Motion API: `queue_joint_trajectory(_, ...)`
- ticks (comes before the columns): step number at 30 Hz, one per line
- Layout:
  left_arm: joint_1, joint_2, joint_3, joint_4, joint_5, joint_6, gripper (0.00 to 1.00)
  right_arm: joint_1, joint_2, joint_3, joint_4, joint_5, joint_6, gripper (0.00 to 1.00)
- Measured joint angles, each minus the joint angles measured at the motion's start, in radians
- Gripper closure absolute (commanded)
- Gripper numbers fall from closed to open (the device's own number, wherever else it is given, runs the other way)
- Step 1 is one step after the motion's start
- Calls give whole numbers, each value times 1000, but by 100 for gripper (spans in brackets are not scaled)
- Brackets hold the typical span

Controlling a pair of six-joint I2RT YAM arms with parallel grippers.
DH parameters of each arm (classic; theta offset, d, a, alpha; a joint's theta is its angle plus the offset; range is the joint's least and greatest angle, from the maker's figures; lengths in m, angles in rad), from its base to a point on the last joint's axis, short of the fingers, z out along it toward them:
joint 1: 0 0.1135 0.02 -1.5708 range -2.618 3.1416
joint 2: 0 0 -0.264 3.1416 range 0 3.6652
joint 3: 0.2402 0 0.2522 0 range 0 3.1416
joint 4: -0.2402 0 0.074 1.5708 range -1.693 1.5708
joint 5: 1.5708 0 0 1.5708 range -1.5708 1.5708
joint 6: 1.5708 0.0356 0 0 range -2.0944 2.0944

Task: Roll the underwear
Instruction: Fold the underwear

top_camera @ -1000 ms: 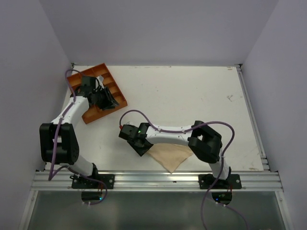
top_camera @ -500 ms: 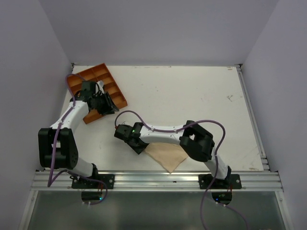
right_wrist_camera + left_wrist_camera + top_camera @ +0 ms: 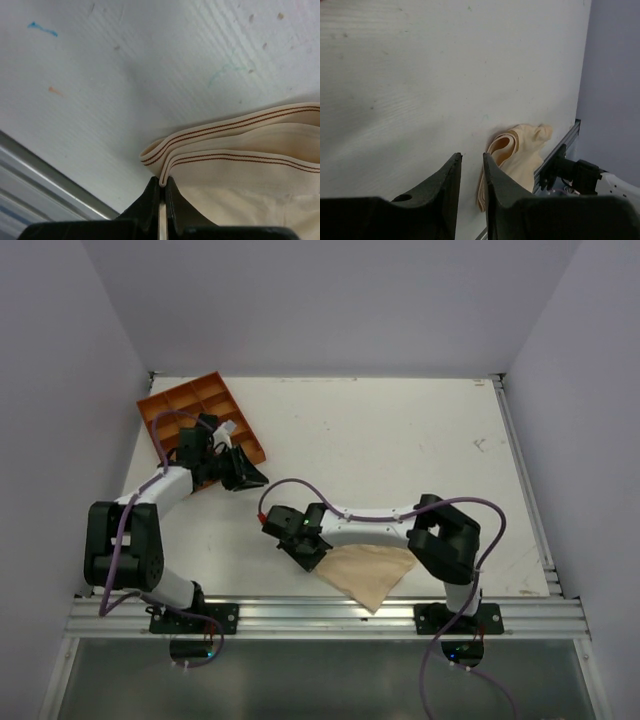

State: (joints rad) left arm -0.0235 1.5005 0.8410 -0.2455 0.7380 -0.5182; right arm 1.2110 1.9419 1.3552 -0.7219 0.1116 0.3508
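Observation:
The underwear [image 3: 372, 574] is a pale beige cloth lying near the table's front edge. In the right wrist view its waistband [image 3: 235, 131] carries thin brown stripes and is folded over in two layers. My right gripper [image 3: 306, 548] sits at the cloth's left corner, shut on the folded waistband edge [image 3: 162, 181]. My left gripper [image 3: 246, 472] hovers just off the orange tray's near corner, well to the left of the cloth. Its jaws stand slightly apart [image 3: 472, 156] with nothing between them. The underwear [image 3: 520, 150] shows beyond those fingertips.
An orange compartment tray [image 3: 165, 400] lies at the back left. An aluminium rail [image 3: 330, 616] runs along the near edge, with both arm bases on it. Purple walls close in the table on three sides.
My right gripper has shut on the waistband edge and shifted slightly right, and the cloth moved with it. My left gripper has moved off the tray towards the table's middle, its jaws narrower.

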Motion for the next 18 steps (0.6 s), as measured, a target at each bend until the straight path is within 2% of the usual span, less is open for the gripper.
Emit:
queue_joint_trajectory(4, -98, 66, -35, 155, 103, -41, 79, 0, -86, -83, 19, -54, 3, 100)
queue_joint_trajectory(9, -229, 121, -119, 410, 200, -160, 85, 0, -125, -101, 53, -82, 3, 100)
queue_joint_trajectory(18, -335, 285, -156, 706, 279, -318, 87, 0, -134, -100, 62, -97, -5, 100)
